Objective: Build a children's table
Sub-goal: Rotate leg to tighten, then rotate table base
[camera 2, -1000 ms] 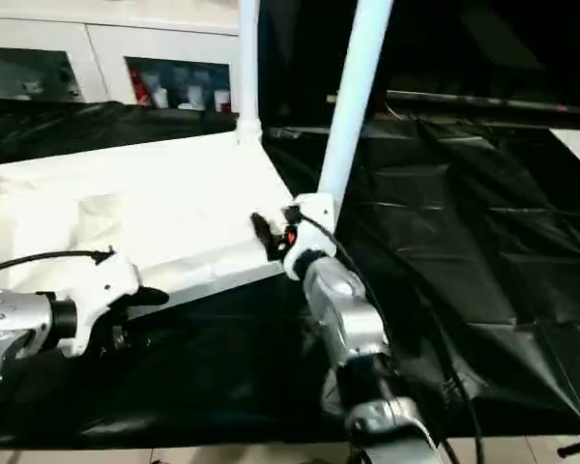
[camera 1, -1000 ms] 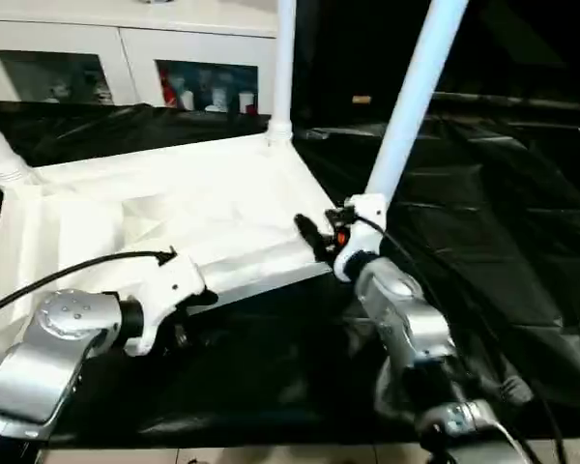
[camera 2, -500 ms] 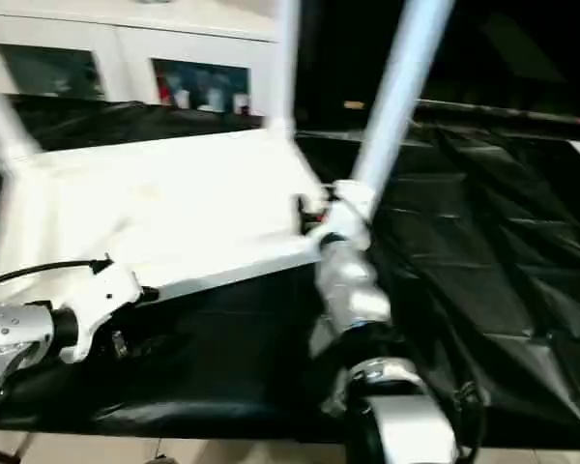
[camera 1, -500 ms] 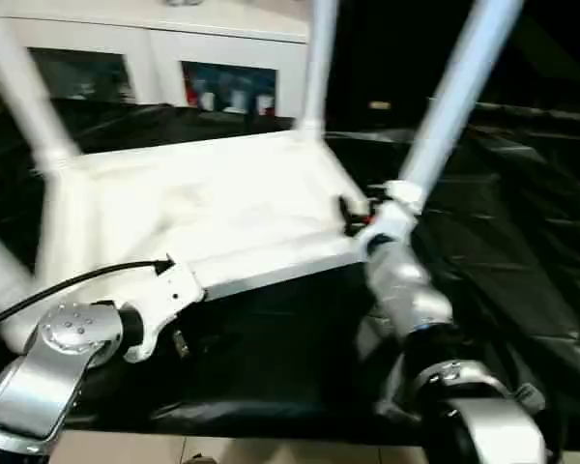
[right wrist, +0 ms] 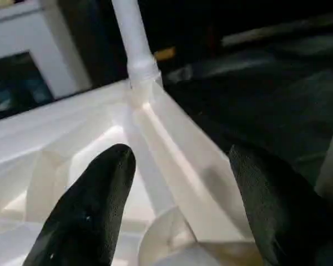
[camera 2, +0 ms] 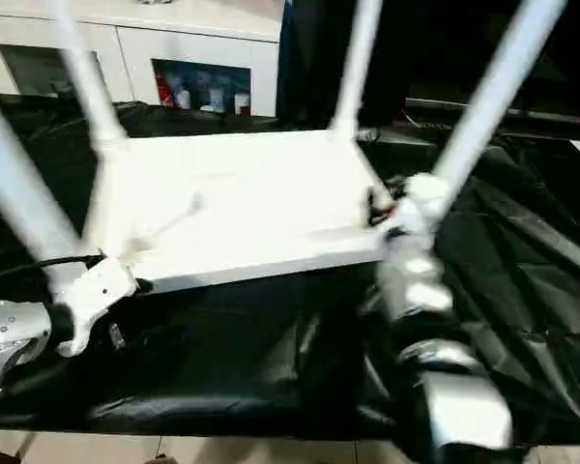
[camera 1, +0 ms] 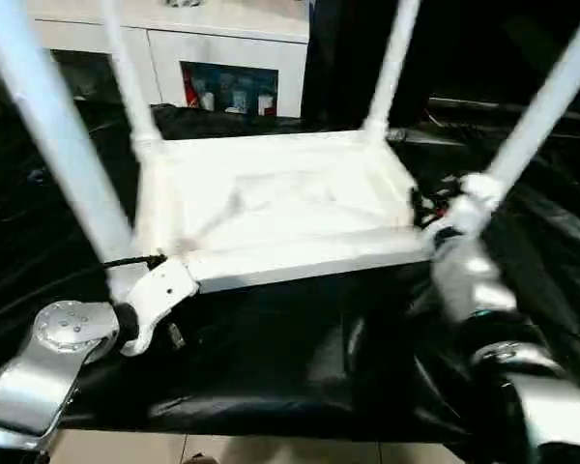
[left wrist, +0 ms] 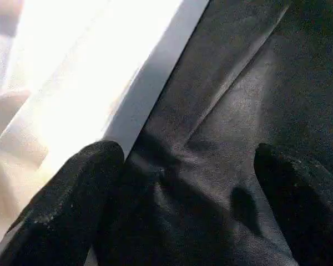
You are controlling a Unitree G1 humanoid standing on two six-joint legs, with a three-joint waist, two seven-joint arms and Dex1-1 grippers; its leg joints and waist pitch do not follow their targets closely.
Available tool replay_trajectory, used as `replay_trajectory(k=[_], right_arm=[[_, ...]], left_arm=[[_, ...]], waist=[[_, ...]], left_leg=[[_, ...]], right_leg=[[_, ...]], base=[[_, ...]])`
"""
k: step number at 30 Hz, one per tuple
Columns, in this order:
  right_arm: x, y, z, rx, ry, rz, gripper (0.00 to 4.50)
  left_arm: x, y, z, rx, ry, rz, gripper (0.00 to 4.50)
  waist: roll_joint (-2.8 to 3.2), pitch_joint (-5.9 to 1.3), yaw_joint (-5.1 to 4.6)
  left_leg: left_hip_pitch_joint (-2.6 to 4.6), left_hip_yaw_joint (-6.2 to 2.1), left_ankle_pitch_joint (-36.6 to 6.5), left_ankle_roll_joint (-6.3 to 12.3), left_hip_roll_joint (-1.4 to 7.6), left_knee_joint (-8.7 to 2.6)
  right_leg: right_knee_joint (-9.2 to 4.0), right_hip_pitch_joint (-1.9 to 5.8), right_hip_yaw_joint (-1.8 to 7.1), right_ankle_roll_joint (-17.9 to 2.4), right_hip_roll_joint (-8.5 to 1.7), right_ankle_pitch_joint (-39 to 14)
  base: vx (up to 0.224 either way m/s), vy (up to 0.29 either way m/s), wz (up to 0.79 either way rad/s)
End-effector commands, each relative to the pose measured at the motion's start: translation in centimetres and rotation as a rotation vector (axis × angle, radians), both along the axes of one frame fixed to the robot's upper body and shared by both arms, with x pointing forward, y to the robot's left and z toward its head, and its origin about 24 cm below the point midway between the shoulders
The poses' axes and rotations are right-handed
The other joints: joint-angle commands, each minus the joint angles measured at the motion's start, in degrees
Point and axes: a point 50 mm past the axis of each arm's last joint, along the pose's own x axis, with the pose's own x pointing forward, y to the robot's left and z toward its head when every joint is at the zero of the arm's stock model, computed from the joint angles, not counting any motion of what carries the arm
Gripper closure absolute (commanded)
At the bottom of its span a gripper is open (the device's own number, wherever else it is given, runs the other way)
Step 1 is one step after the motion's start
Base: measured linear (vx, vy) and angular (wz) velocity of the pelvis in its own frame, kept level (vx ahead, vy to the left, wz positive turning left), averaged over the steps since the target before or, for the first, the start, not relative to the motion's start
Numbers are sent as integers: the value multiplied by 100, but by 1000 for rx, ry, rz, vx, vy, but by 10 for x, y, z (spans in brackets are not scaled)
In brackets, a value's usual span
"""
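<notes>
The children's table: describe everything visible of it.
The children's table is white, plastic-looking, and lies upside down on black sheeting, ribbed underside up. Four long cylindrical legs rise from its corner sockets. The right gripper straddles one near corner, fingers apart; the open left gripper sits at the near rim.

Room with glass-door cabinet (camera 1: 227, 58)

All four legs of the children's table (camera 1: 280, 208) run out of the picture in the head views, their upper ends unseen. Motion blur smears the near left leg (camera 1: 53, 135) and the right gripper (camera 1: 427, 208), so its fingertips cannot be made out there. Items behind the cabinet (camera 1: 227, 58) glass are too small to identify
</notes>
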Motion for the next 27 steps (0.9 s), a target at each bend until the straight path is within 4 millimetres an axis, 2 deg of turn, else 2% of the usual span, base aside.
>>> replay_trajectory(k=[1,3,4,5,6,8,9,11,12,14,15,16,18,19,21,22,23,24,25,27], right_arm=[[0,-4,3,-14,-19,36,141],[-1,2,2,-28,-26,90,141],[-5,14,0,-51,-42,182,141],[-6,19,-1,-58,-49,220,141],[-9,25,-3,-61,-58,270,141],[-20,40,-6,-60,-78,366,141],[-24,44,-7,-57,-82,384,141],[-31,47,-10,-67,-78,406,141],[-35,47,-12,-70,-74,407,141],[-50,44,-19,-93,-54,402,141],[-56,40,-22,-100,-41,384,141],[-56,40,-22,-100,-40,382,141],[-65,26,-30,-120,19,301,141],[-65,26,-30,-120,19,301,141],[-75,12,-36,-132,92,220,141],[-77,9,-38,-136,110,203,141],[-79,8,-38,-139,124,191,141],[-81,7,-39,-141,138,190,141],[-81,7,-39,-143,145,191,141],[-81,9,-41,-144,163,204,141]], left_arm=[[-11,6,10,-48,-1,-9,3],[-18,10,11,-68,15,-5,3],[-28,19,13,-94,33,17,3],[-32,23,14,-103,38,27,3],[-35,28,16,-115,37,47,3],[-41,47,20,-140,-3,100,3],[-42,51,21,-151,-18,112,3],[-44,60,23,-204,-57,146,3],[-44,63,24,-219,-68,162,3],[-45,74,27,-294,-119,229,3],[-46,77,28,-327,-136,246,3],[-46,77,28,-328,-137,246,3],[-43,71,33,-402,-154,235,3],[-43,71,33,-402,-154,235,3],[-34,66,39,-487,-202,235,3],[-31,65,40,-496,-216,241,3],[-28,65,41,-504,-226,246,3],[-23,65,41,-519,-237,250,3],[-20,64,41,-523,-242,256,3],[-12,66,41,-523,-260,284,3]], waist=[[120,-386,-51],[129,-363,-91],[124,-365,-107],[116,-343,-149],[130,-341,-182],[134,-328,-201],[144,-313,-190],[148,-311,-188],[158,-301,-183],[157,-271,-138],[188,-276,-132],[177,-288,-129],[174,-276,-137],[173,-274,-131],[168,-267,-136],[162,-271,-121],[160,-274,-116],[189,-272,-112],[193,-278,-109],[187,-280,-131]], left_leg=[[-20,115,-1249,-48,-122,-368],[-15,119,-1443,5,-117,-372],[-17,117,-1472,18,-114,-371],[-54,103,-1460,42,-101,-394],[-36,108,-1513,75,-101,-389],[-35,100,-1576,109,-85,-412],[0,102,-1735,111,-83,-414],[10,87,-1773,69,-75,-439],[46,96,-1894,42,-65,-443],[51,102,-1970,11,-76,-451],[72,93,-2081,-23,-70,-463],[70,89,-2068,-32,-75,-464],[68,77,-2203,-70,-68,-480],[75,80,-2219,-93,-68,-480],[65,85,-2228,-118,-82,-475],[92,91,-2221,-117,-88,-462],[96,93,-2228,-113,-94,-458],[74,82,-2188,-123,-107,-463],[85,84,-2191,-127,-105,-459],[58,64,-2153,-144,-106,-461]], right_leg=[[-336,310,117,-1064,-110,-717],[-374,281,113,-1069,-106,-1021],[-377,279,113,-1084,-108,-1063],[-396,297,109,-1058,-112,-1110],[-403,271,110,-1063,-90,-1171],[-430,269,115,-1032,-92,-1277],[-462,234,118,-1016,-88,-1463],[-464,237,127,-963,-82,-1542],[-471,200,132,-982,-74,-1564],[-491,200,144,-904,-65,-1621],[-495,187,146,-864,-75,-1717],[-497,206,146,-844,-73,-1703],[-501,194,143,-810,-70,-1791],[-506,188,146,-798,-71,-1828],[-514,193,156,-760,-62,-1842],[-526,181,157,-716,-58,-1865],[-529,178,156,-704,-57,-1895],[-529,199,153,-649,-62,-1953],[-541,191,152,-625,-66,-1975],[-535,214,145,-598,-74,-2001]], base=[[0,0,0],[0,0,0],[0,0,0],[0,0,0],[0,0,0],[0,0,0],[0,0,0],[0,0,0],[0,0,0],[0,0,0],[0,0,0],[0,0,0],[0,0,0],[0,0,0],[0,0,0],[0,0,0],[0,0,0],[0,0,0],[0,0,0],[0,0,0]])
